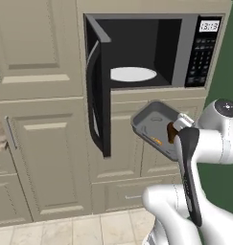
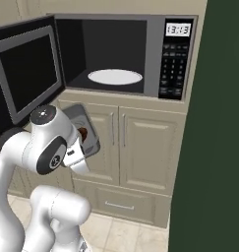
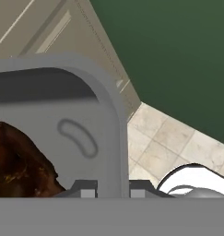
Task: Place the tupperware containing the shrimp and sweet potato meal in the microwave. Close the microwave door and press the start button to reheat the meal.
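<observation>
The grey tupperware (image 1: 154,119) (image 2: 84,119) hangs tilted in the air in front of the cabinet doors, below the microwave (image 1: 185,43) (image 2: 153,54). My gripper (image 1: 177,127) (image 2: 81,144) (image 3: 112,189) is shut on its near rim, one fingertip on each side of the wall. Inside lie a brown lump (image 1: 170,133) (image 3: 16,161) and a small orange bit (image 1: 157,141) of the meal. The microwave door (image 1: 96,91) (image 2: 25,74) stands swung wide open to the left. The white turntable plate (image 1: 133,74) (image 2: 115,76) is bare.
The keypad and clock (image 1: 203,50) (image 2: 174,54) are on the microwave's right. Beige cabinets (image 1: 41,143) (image 2: 145,142) run below and to the left. A dark green wall (image 2: 214,147) stands at the right. Tiled floor (image 3: 178,138) lies underneath.
</observation>
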Tool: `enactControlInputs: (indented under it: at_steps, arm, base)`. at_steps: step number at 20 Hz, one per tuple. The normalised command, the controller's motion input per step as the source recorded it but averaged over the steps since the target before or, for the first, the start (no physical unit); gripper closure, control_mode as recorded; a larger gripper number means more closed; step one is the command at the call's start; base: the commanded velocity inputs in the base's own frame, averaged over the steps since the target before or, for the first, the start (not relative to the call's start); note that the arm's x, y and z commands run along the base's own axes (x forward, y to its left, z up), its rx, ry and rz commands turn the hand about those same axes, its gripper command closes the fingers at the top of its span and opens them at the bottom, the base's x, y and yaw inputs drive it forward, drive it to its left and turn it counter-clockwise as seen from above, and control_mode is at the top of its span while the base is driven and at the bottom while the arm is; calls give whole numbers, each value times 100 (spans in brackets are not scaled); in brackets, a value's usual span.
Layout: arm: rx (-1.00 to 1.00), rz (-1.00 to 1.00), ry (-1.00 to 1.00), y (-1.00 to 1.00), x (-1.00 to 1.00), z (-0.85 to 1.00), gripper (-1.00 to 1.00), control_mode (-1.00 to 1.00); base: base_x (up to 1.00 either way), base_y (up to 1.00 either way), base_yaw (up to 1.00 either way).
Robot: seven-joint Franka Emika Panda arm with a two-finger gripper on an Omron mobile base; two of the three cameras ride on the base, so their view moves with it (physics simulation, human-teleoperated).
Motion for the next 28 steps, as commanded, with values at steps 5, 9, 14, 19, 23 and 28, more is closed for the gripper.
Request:
enactControlInputs:
  at_steps: [5,9,14,19,23,28]
  arm:
    - [0,0,0,0,0,0,100,100]
    - [0,0,0,0,0,0,100,100]
    - [0,0,0,0,0,0,100,100]
    - [0,0,0,0,0,0,100,100]
    - [0,0,0,0,6,0,100,-100]
    - [0,0,0,-1,30,0,100,-100]
  base:
    - [51,-6,5]
    - [48,-2,5]
    - [36,0,5]
    - [23,0,5]
    - [14,0,2]
    - [0,0,0]
